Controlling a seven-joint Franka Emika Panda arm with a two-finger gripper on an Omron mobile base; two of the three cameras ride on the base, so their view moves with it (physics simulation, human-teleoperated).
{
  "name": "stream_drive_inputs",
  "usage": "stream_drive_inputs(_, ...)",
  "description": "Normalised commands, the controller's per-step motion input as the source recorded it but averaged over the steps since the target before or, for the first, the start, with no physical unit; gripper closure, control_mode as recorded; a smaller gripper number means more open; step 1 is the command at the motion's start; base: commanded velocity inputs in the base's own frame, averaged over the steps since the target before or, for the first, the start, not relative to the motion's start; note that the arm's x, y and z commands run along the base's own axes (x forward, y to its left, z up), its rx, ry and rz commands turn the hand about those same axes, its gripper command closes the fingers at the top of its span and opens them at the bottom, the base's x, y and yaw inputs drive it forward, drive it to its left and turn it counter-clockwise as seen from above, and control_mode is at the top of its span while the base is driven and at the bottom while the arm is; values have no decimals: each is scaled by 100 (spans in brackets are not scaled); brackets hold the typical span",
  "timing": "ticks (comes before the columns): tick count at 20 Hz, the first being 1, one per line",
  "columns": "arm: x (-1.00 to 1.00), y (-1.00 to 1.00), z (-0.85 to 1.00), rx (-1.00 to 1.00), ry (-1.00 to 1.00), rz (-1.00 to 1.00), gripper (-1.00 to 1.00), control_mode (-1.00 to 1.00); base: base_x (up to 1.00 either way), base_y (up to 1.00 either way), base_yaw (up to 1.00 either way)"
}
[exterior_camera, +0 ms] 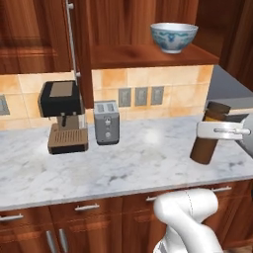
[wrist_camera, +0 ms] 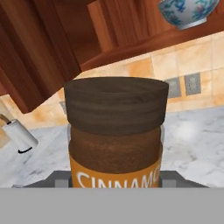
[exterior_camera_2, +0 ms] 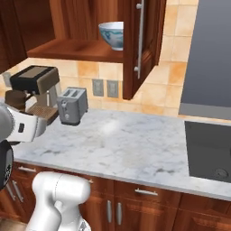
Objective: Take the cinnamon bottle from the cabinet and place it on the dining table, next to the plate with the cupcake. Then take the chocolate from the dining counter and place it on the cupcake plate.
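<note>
My gripper [exterior_camera: 223, 131] is shut on the cinnamon bottle [exterior_camera: 209, 133], a dark brown cylinder with a tan band and dark cap. It holds the bottle slightly tilted over the right part of the marble counter [exterior_camera: 128, 163]. In the hand view the cinnamon bottle [wrist_camera: 116, 131] stands close between the fingers, with its orange label showing. The cabinet [exterior_camera: 148, 54] is open above, its door [exterior_camera: 54, 34] with the long silver handle swung left. The dining table, plate, cupcake and chocolate are out of view.
A white-and-blue bowl [exterior_camera: 174, 35] sits on the cabinet shelf. A coffee machine [exterior_camera: 62, 116] and a toaster [exterior_camera: 106, 122] stand at the back left of the counter. A dark cooktop [exterior_camera_2: 208, 149] lies at the right under a grey hood [exterior_camera_2: 207, 58].
</note>
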Motion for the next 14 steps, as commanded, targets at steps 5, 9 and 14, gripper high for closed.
stream_drive_inputs(5, 0, 0, 0, 0, 0, 0, 100, 100, -54, 0, 26)
stream_drive_inputs(9, 0, 0, 0, 0, 0, 0, 100, 100, -48, 0, 32)
stream_drive_inputs(14, 0, 0, 0, 0, 0, 0, 100, 100, -47, 0, 36)
